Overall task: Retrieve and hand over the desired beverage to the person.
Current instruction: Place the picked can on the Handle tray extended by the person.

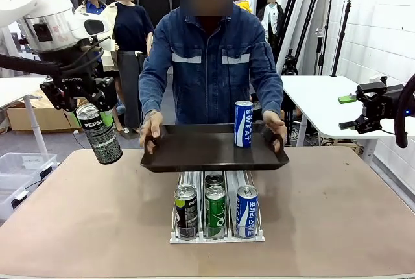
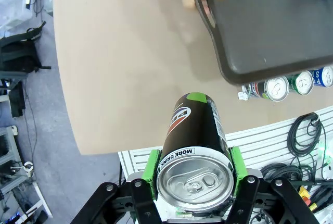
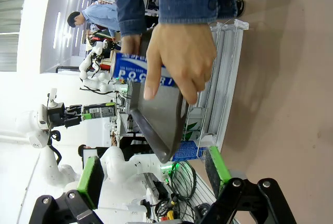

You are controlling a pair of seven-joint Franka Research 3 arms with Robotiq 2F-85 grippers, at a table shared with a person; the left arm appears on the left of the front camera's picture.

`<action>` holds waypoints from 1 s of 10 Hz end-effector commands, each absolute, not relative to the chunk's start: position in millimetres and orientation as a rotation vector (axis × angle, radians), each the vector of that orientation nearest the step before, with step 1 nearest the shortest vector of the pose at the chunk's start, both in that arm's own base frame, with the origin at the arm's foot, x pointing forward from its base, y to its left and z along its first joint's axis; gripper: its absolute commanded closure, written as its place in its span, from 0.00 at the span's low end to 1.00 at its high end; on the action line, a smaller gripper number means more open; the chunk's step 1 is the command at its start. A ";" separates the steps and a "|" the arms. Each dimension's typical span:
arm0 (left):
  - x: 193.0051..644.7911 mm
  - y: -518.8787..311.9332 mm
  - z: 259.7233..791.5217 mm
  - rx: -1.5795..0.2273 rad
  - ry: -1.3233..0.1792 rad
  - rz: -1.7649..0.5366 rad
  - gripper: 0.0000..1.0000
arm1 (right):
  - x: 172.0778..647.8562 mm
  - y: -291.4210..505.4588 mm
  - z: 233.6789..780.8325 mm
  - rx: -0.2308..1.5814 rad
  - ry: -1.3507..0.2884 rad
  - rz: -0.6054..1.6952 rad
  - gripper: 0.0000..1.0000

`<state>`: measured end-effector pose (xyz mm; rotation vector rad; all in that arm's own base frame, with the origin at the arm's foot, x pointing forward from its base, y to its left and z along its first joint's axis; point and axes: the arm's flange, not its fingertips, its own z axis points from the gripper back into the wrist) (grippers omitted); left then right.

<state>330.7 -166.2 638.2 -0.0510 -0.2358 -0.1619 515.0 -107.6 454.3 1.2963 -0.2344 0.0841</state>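
The right hand (image 3: 151, 182) is showing its green pads set wide apart with nothing between them; in the front view its fingers are plainly visible near the right edge. The person (image 1: 211, 65) is holding a dark tray (image 1: 194, 156) by both ends above the can rack (image 1: 217, 233). A blue Sweat can (image 1: 243, 123) is standing upright on the tray's right part; in the left wrist view it is cut off by the frame. The left hand (image 1: 81, 100) is clamping a black Pepsi can (image 1: 99, 133), silver-topped and tilted, in the air left of the tray, above the table (image 1: 337, 214). The rack is carrying three front cans.
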 end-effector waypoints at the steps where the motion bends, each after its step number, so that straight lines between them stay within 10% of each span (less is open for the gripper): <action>1: 329.6 -162.9 642.1 -0.056 -0.246 -0.157 1.00 | 514.3 -106.1 453.8 1.294 -0.234 0.077 0.00; 10: 350.1 -206.3 648.9 -0.061 -0.232 -0.222 1.00 | 514.3 -106.1 453.8 1.294 -0.234 0.077 0.00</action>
